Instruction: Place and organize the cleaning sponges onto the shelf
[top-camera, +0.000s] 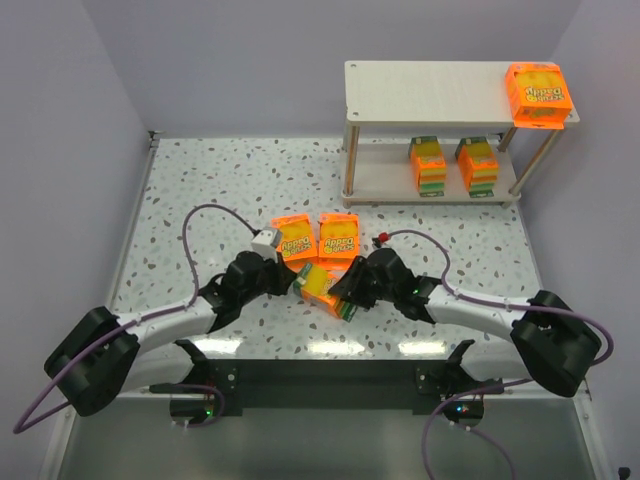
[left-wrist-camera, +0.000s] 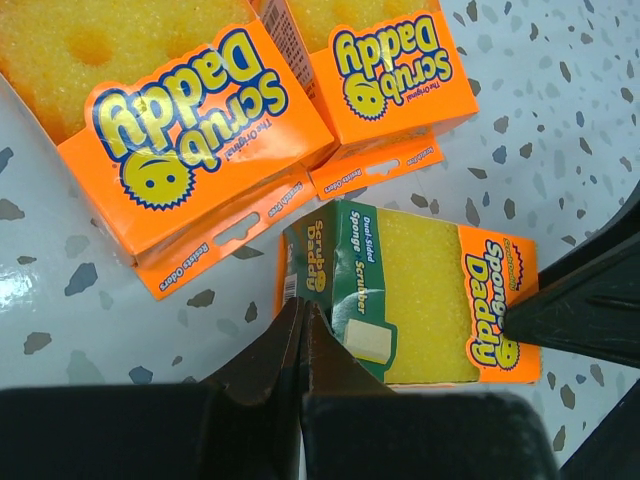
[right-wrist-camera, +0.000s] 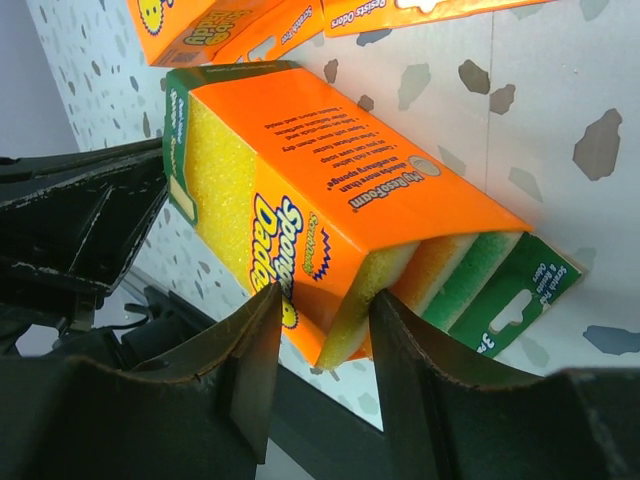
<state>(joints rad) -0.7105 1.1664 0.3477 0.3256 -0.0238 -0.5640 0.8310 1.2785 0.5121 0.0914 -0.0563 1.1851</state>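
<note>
Three cleaning sponge packs are on the shelf (top-camera: 400, 90): one (top-camera: 540, 93) on the right end of the top board, two (top-camera: 428, 165) (top-camera: 477, 165) upright on the lower board. Two flat orange packs (top-camera: 293, 237) (top-camera: 338, 236) lie side by side on the table. A third pack (top-camera: 325, 288) lies between my grippers. My right gripper (right-wrist-camera: 325, 300) is closing on that pack's (right-wrist-camera: 330, 150) near corner, where yellow, orange and green layers show. My left gripper (left-wrist-camera: 302, 312) is shut and empty, its tips against the pack's (left-wrist-camera: 430, 290) green end.
The shelf stands at the far right on the speckled table (top-camera: 200, 200), close to the right wall. A small red part of my right arm's cable shows right of the flat packs. The right gripper's dark finger (left-wrist-camera: 590, 300) shows in the left wrist view.
</note>
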